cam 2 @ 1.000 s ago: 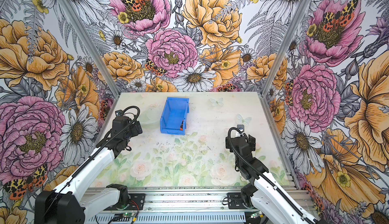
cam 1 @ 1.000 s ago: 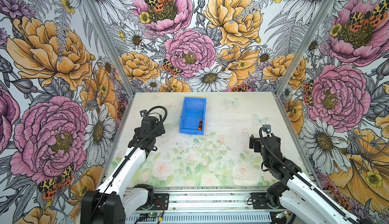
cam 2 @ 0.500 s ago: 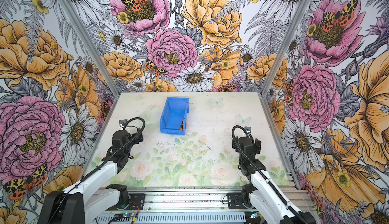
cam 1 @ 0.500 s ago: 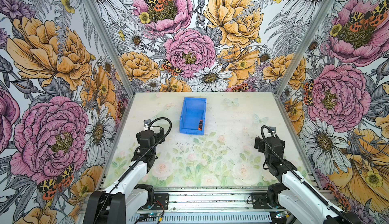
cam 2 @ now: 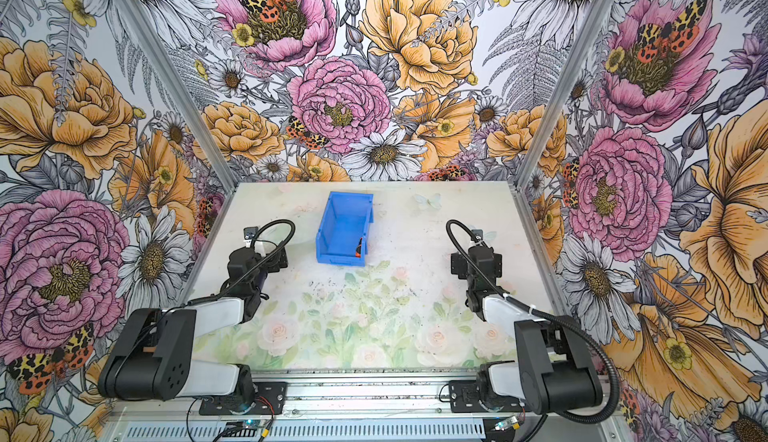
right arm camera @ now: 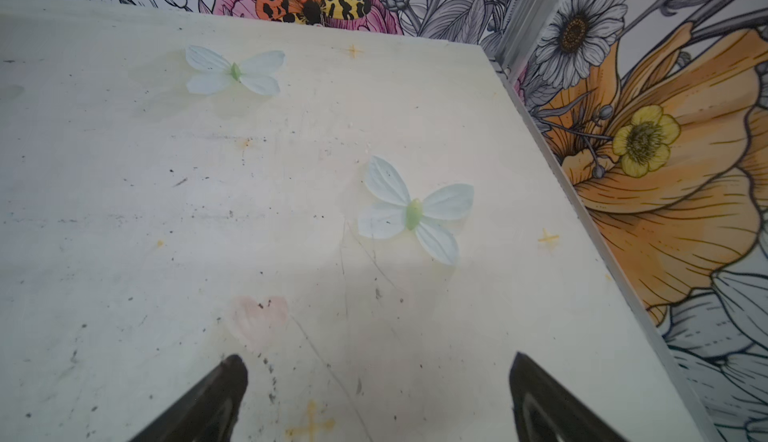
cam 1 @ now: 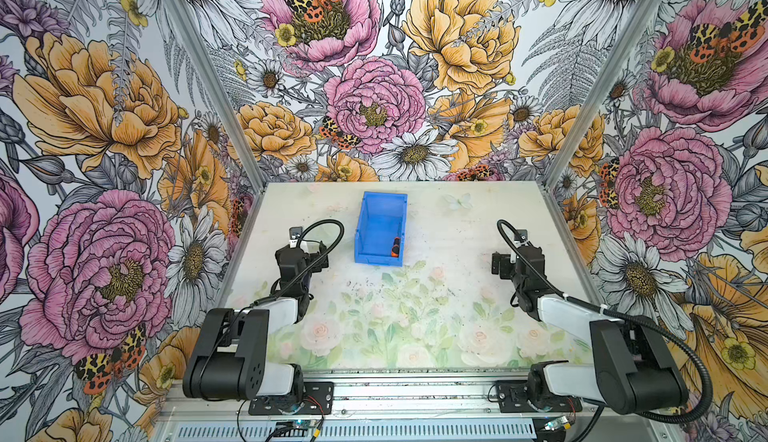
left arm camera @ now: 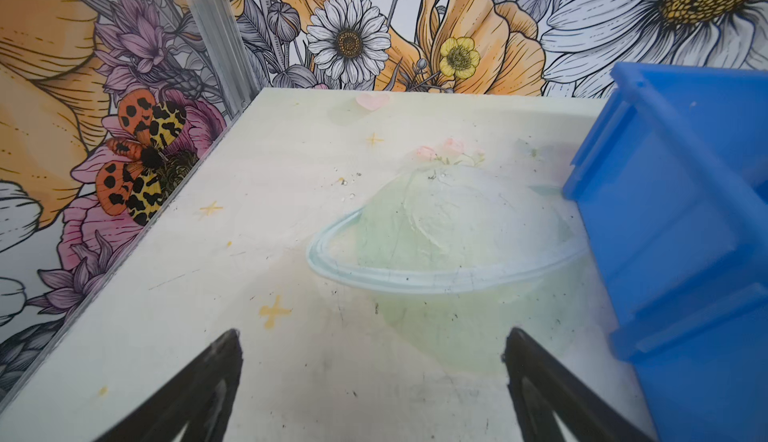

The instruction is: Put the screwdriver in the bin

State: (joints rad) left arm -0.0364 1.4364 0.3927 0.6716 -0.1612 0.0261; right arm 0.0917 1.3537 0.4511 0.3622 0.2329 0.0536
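Overhead, we see the screwdriver [cam 1: 395, 247] lying inside the blue bin [cam 1: 384, 207], in its near right corner by the low front lip; the bin stands near the far edge of the bench [cam 1: 449, 228], slightly left of centre. We find the left gripper [left arm camera: 373, 336] spread wide and empty, near the bin's left wall. The right gripper [right arm camera: 376, 360] is likewise spread and empty, toward the bench's right edge.

Pale tabletop [cam 1: 457, 253] with faded rose print and dark scuffs, floral wall panels [cam 1: 374, 87] on three sides, metal corner posts [cam 1: 199, 66], metal rail [cam 1: 415, 406] along near edge, two printed butterflies [right arm camera: 413, 211], faint pink heart [right arm camera: 259, 315].
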